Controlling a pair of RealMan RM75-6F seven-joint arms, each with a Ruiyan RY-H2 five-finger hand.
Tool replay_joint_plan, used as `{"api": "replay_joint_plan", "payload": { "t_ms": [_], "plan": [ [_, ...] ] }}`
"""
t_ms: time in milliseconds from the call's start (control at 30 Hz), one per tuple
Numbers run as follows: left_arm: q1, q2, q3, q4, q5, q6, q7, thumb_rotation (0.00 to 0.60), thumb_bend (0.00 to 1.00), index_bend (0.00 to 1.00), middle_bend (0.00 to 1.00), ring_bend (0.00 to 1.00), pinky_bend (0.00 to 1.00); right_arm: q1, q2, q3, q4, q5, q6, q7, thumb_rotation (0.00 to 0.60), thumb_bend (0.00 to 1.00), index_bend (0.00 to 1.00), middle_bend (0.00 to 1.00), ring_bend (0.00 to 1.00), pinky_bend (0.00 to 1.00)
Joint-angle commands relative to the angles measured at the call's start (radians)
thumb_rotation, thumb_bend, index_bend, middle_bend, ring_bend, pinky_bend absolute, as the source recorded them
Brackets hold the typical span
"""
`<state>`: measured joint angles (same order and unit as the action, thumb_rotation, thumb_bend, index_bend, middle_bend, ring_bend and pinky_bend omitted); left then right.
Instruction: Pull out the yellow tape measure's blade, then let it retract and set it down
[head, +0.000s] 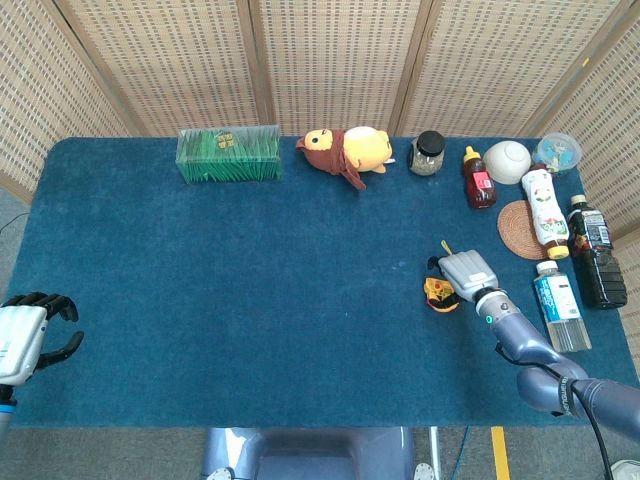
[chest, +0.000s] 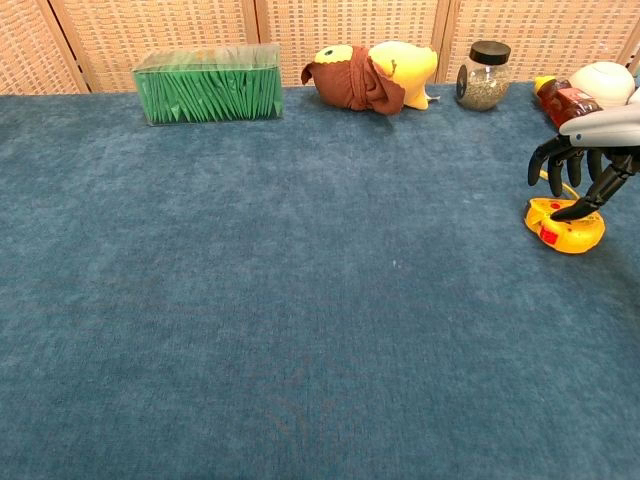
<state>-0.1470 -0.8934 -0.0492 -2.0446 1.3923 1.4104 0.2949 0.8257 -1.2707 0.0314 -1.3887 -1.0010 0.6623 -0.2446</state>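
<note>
**Hovering over the tape**

Reaching w/ right hand palm-down, fingers curled loosely apart, thumb tip touching tape measure; nothing gripped. Tape flat on cloth at right side of table. Left hand at near-left edge, fingers spread, empty. Jar: dark contents, lid on.
</note>
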Motion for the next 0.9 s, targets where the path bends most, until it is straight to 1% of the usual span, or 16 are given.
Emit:
{"api": "replay_joint_plan", "payload": {
  "t_ms": [33,233,467,900],
  "plan": [
    [0.000,0.001,-0.001,0.000,0.000,0.001,0.000,0.600,0.27,0.51,0.51,0.38,0.38,-0.006,0.008,-0.006,-0.013,-0.004,0.017,-0.022,0.387,0.26,0.24,0.35,0.34,0.34],
    [-0.004,0.000,-0.002,0.004,0.001,-0.003,-0.006,0.600,0.27,0.51,0.51,0.38,0.38,-0.019,0.011,-0.017,-0.041,0.021,0.075,-0.094,0.388,0.21,0.23,0.34,0.33,0.32],
    [-0.006,-0.005,-0.001,0.014,0.004,-0.007,-0.017,0.600,0.27,0.51,0.51,0.38,0.38,-0.039,-0.006,-0.027,-0.060,0.069,0.142,-0.181,0.391,0.20,0.23,0.34,0.33,0.33],
    [-0.009,-0.004,-0.001,0.016,0.011,-0.007,-0.022,0.600,0.27,0.51,0.51,0.38,0.38,-0.059,-0.017,-0.024,-0.071,0.112,0.159,-0.210,0.386,0.20,0.23,0.34,0.33,0.34]
  ]
}}
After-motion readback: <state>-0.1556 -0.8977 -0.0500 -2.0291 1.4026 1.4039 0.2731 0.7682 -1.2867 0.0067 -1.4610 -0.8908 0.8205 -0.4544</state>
